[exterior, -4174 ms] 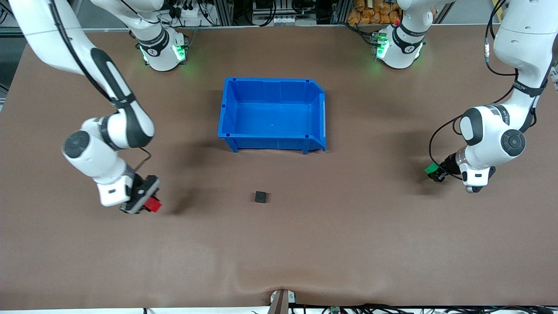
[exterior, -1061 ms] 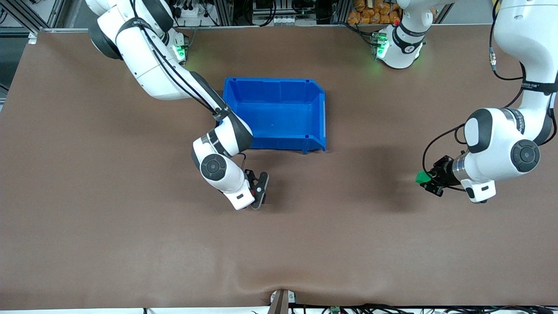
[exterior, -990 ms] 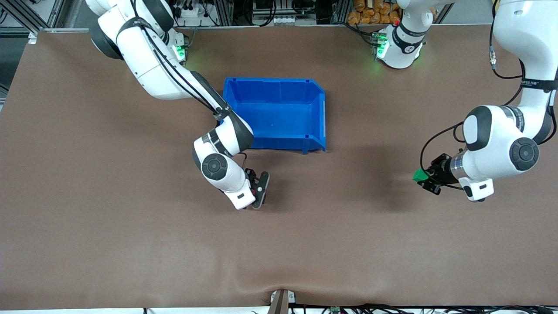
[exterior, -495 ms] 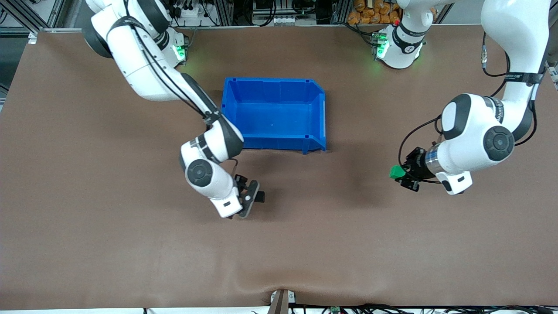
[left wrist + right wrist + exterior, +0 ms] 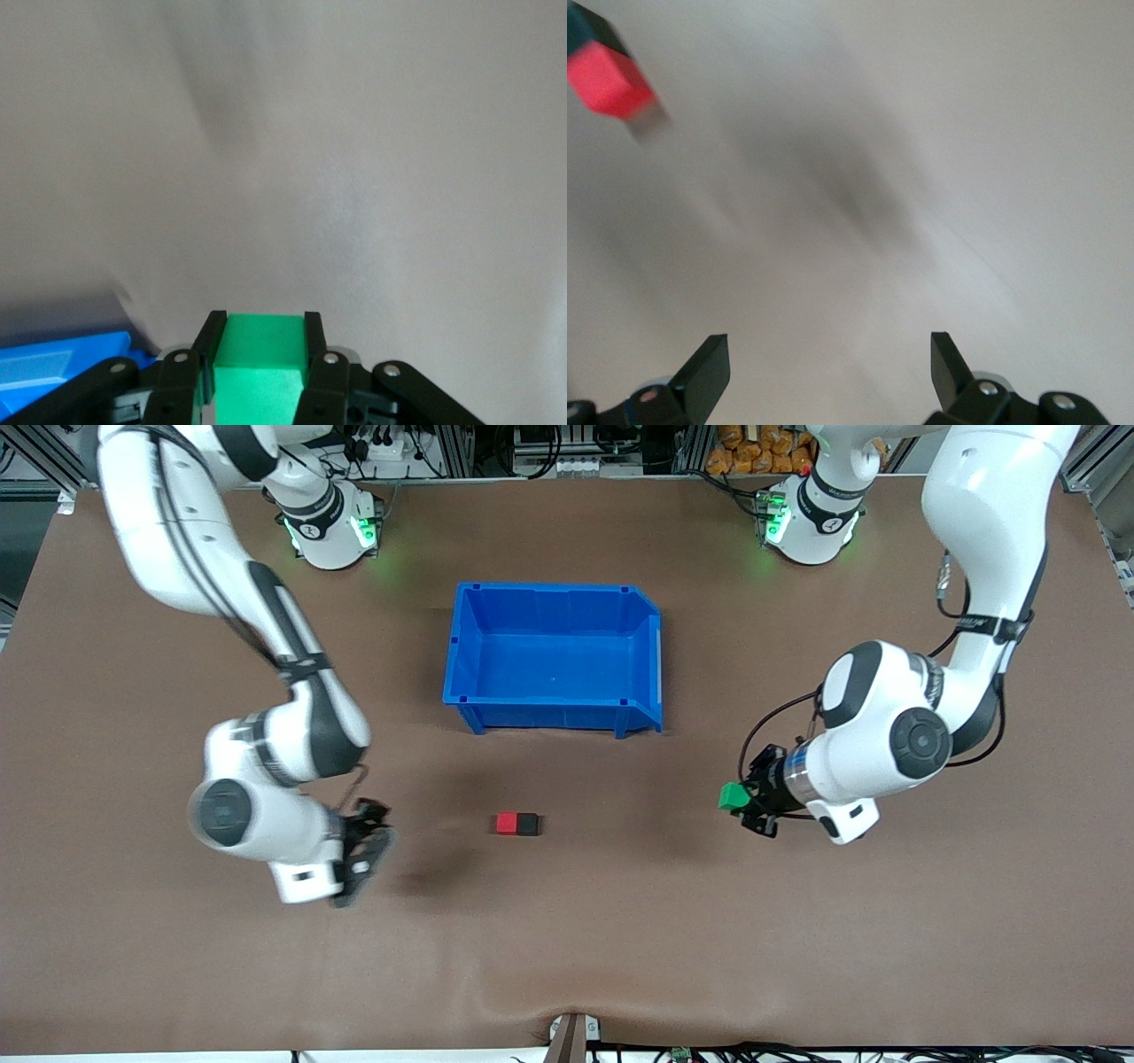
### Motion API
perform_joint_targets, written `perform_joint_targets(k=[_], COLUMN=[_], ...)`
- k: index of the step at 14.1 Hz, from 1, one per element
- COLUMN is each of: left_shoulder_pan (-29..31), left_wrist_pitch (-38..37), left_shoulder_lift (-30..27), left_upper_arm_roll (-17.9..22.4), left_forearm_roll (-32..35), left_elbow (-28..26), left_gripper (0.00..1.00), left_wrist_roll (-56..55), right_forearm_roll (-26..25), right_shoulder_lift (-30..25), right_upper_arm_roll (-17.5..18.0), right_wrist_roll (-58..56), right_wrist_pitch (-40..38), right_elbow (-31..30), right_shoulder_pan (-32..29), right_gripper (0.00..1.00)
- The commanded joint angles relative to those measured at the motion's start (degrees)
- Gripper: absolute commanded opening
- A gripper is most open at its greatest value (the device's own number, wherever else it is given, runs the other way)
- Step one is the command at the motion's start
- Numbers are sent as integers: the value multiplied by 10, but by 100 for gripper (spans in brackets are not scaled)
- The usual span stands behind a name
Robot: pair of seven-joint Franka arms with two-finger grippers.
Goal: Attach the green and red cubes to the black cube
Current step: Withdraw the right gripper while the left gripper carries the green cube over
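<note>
brown tabletop [image 5: 797,957]; red cube [image 5: 507,824] touches black cube [image 5: 528,825] near the blue bin [image 5: 469,646]; right gripper [image 5: 361,856] fingers spread, empty; left gripper [image 5: 742,804] fingers clamp green cube [image 5: 730,796]; a hard push could shove the pair

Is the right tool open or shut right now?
Open. The right tool shows both fingers spread wide with nothing between; the red cube sits against the black cube.

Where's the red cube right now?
The red cube sits on the table, touching the black cube on the side toward the right arm's end, nearer the front camera than the blue bin.
</note>
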Motion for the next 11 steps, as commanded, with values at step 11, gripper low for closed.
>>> perform_joint_targets(k=[11], left_shoulder_pan=[-262], left_wrist_pitch=[59], left_shoulder_lift=[172], left_upper_arm_roll=[140], left_forearm_roll=[-2], left_elbow=[226], left_gripper=[0], left_wrist_roll=[-40], right_forearm_roll=[-6], right_shoulder_lift=[-301], right_upper_arm_roll=[-112], right_wrist_roll=[375], right_wrist_pitch=[-114], right_elbow=[-241], right_shoulder_pan=[-8], right_gripper=[100])
